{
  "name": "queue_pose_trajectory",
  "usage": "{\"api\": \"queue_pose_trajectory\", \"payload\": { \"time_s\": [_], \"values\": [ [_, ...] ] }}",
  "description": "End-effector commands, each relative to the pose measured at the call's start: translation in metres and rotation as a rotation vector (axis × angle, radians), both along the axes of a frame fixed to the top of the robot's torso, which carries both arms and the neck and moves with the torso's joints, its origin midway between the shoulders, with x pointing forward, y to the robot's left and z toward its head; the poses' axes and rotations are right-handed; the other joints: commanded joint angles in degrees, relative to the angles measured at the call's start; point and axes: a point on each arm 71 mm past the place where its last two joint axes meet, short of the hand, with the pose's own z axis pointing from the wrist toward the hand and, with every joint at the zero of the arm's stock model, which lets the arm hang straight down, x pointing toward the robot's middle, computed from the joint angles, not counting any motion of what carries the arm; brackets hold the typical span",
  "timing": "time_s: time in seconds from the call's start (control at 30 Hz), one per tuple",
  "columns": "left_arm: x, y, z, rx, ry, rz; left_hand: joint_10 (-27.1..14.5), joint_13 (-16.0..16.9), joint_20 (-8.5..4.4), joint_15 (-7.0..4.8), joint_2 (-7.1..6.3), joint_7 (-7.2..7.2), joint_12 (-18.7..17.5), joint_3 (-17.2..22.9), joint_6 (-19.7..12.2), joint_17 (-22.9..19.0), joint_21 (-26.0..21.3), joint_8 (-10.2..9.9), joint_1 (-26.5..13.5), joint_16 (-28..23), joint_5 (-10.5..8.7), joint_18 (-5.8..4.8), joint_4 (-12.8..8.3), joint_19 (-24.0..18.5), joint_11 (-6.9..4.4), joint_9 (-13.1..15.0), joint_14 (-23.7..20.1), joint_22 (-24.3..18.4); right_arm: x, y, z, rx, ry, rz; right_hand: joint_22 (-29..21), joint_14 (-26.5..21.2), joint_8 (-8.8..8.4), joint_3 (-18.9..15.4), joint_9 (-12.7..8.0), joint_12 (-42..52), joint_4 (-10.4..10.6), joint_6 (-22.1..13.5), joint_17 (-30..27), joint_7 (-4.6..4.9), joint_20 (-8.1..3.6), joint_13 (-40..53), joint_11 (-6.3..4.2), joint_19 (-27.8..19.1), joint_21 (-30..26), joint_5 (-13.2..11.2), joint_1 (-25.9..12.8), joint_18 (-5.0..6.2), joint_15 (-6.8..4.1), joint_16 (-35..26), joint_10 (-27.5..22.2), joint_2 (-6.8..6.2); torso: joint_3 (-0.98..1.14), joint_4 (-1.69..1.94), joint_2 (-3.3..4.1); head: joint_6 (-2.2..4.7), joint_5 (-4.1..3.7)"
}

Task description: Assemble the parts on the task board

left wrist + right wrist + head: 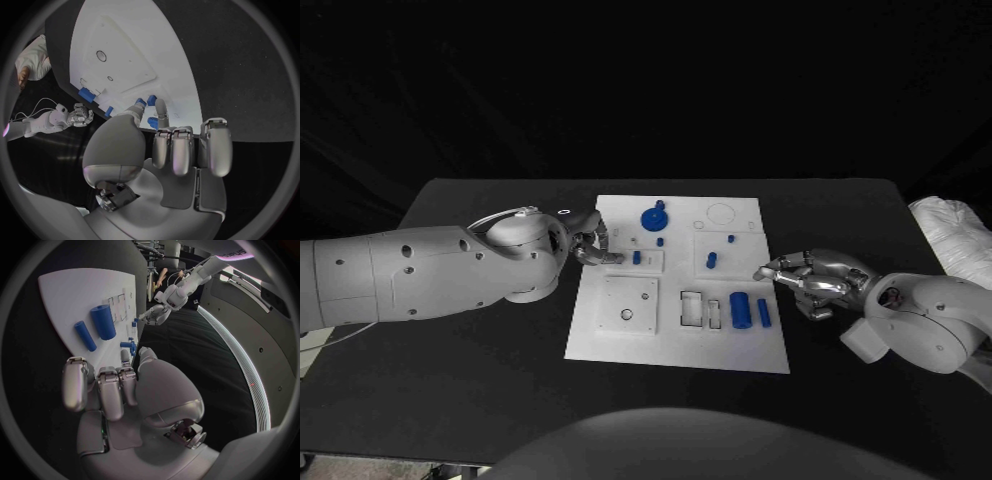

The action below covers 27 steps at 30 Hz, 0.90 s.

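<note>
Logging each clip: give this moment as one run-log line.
left hand: fingertips at task board left edge, grip unclear | right hand: curled, empty, over right edge | two blue cylinders: lying on board

**Black table, white board at its middle**

The black table carries the white task board, which lies flat on it near the centre. The fingertips of the left hand reach over one long edge of the board; the fingertips of the right hand hang just inside the opposite long edge, above the board. Past the right hand's wrist side, at the table's edge, sits a white crumpled bundle, possibly cloth or plastic wrap; whether it rests on the table or beside it is unclear.
</note>
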Motion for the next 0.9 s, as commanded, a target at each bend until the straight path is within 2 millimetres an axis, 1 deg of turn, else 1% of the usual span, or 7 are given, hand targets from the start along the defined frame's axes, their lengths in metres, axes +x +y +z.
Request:
{"api": "queue_pose_trajectory", "payload": {
  "time_s": [0.03,0.13,0.33,0.57,0.67,0.77,0.9],
  "values": [
    [0.0,-0.004,-0.001,-0.023,0.001,-0.009,5.95,15.08,0.37,0.48,0.02,0.18,0.14,-0.29,-0.13,15.09,-0.28,-0.31,-0.61,0.14,0.42,-0.26,0.08,3.32,0.53,0.02,6.03,13.07,-0.001,0.001,0.0,-0.001,0.001,0.014,10.71,5.97,-0.19,0.38,-0.05,-0.23,0.06,-0.33,15.09,0.0,0.1,3.42,-2.78,0.28,0.19,0.32,0.88,-0.18,-0.28,0.2,9.05,0.19,-0.04,-0.08,0.07,0.0,0.09],
    [0.0,-0.005,-0.003,-0.029,0.003,-0.011,5.95,15.08,0.4,0.51,0.08,0.22,0.14,-0.32,-0.18,15.09,-0.35,-0.48,-0.54,0.14,0.51,-0.24,0.07,3.29,0.57,0.02,6.03,13.04,-0.001,0.001,0.0,-0.001,0.001,0.013,10.69,5.97,-0.19,0.47,-0.05,-0.23,0.01,-0.34,15.09,-0.01,0.1,3.42,-2.79,0.25,0.14,0.42,0.95,-0.16,-0.29,0.2,9.05,0.18,-0.06,-0.1,0.06,0.0,0.09],
    [0.0,-0.007,-0.005,-0.039,0.01,-0.009,5.95,15.08,0.43,0.54,0.13,0.25,0.14,-0.34,-0.22,15.09,-0.41,-0.61,-0.49,0.14,0.56,-0.23,0.07,3.26,0.6,0.04,6.03,13.03,-0.001,0.0,0.0,-0.004,0.003,0.012,10.68,5.97,-0.17,0.67,-0.05,-0.23,-0.09,-0.32,15.09,-0.02,0.09,3.42,-2.79,0.24,0.13,0.59,1.1,-0.16,-0.3,0.2,9.05,0.17,-0.02,-0.08,0.07,0.0,0.04],
    [0.001,-0.008,-0.008,-0.028,0.022,0.008,5.95,15.08,0.46,0.56,0.33,0.28,0.14,-0.33,-0.2,15.09,-0.39,-0.74,-0.5,0.14,0.68,-0.24,0.09,3.27,0.62,0.06,6.03,13.03,-0.001,0.0,-0.001,-0.005,0.004,0.012,10.69,5.97,-0.16,0.79,-0.04,-0.23,-0.16,-0.31,15.09,-0.02,0.09,3.42,-2.8,0.26,0.14,0.67,1.2,-0.16,-0.31,0.2,9.05,0.16,-0.04,-0.1,0.09,0.0,0.12],
    [0.001,-0.006,-0.009,-0.018,0.026,0.02,5.95,15.08,0.5,0.59,0.64,0.3,0.14,-0.25,-0.15,15.09,-0.51,-1.0,-0.39,0.14,1.27,-0.21,0.06,3.23,0.64,0.13,6.03,12.99,-0.001,0.0,-0.001,-0.005,0.004,0.013,10.69,5.97,-0.16,0.82,-0.04,-0.23,-0.17,-0.31,15.09,-0.02,0.08,3.42,-2.8,0.27,0.15,0.69,1.22,-0.16,-0.31,0.2,9.05,0.16,-0.04,-0.13,0.11,0.0,0.11],
    [0.002,-0.006,-0.01,-0.015,0.025,0.028,5.95,15.08,0.54,0.61,0.91,0.32,0.14,-0.12,-0.1,15.09,-0.7,-1.37,-0.12,0.14,2.49,-0.16,0.05,3.17,0.67,0.25,6.03,12.94,-0.001,0.0,-0.001,-0.005,0.004,0.012,10.69,5.97,-0.15,0.9,-0.04,-0.23,-0.22,-0.3,15.09,-0.03,0.08,3.42,-2.81,0.27,0.14,0.74,1.29,-0.16,-0.31,0.2,9.05,0.16,-0.05,-0.12,0.1,0.0,-0.02],
    [0.003,-0.006,-0.011,-0.019,0.018,0.033,5.95,15.08,0.56,0.62,1.17,0.34,0.14,0.06,-0.06,15.09,-0.76,-1.66,0.16,0.14,3.53,-0.15,0.03,3.15,0.67,0.38,6.03,12.92,-0.001,-0.001,-0.001,-0.006,0.004,0.011,10.68,5.97,-0.14,1.01,-0.04,-0.23,-0.29,-0.3,15.09,-0.03,0.08,3.42,-2.82,0.25,0.12,0.82,1.38,-0.16,-0.32,0.2,9.05,0.15,-0.04,-0.09,0.07,0.0,-0.03]
  ]
}}
